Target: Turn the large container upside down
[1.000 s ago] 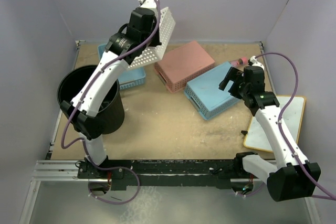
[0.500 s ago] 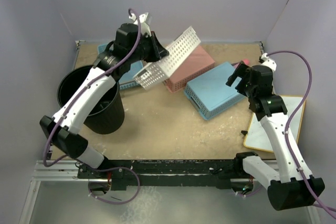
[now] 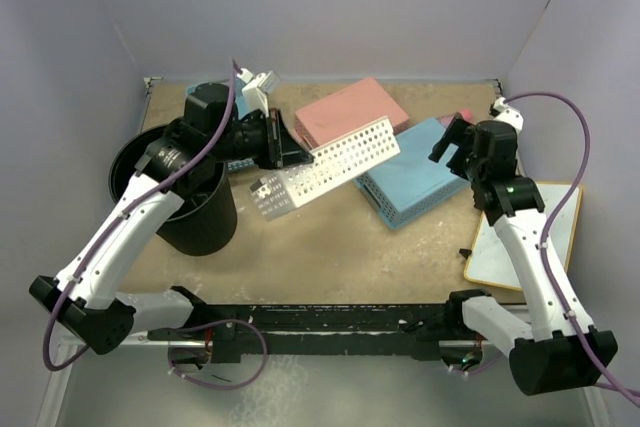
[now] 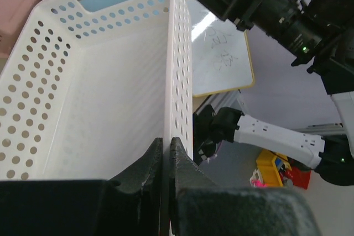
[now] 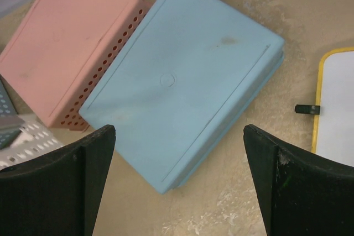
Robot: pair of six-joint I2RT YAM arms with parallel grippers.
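- The large container (image 3: 205, 222) stood upright and ungripped at the left of the table (image 3: 330, 237).
- The wall of the white basket (image 3: 335, 159) was pinched in the left gripper (image 4: 167, 147); it was best set down well apart from the container.
- The right gripper (image 3: 447, 140) was spread wide, empty.

The top external camera looks down from behind the 2 arm bases over the table (image 3: 330, 237). The left wrist camera, tight against the white basket (image 4: 99, 92), faces the right arm (image 4: 271, 132). The right wrist camera looks down on the blue basket (image 5: 177, 81), shared with the top view.

Table (image 3: 330, 237) with black bin (image 3: 200, 219), whiteboard (image 3: 487, 257), blue basket (image 3: 410, 182)
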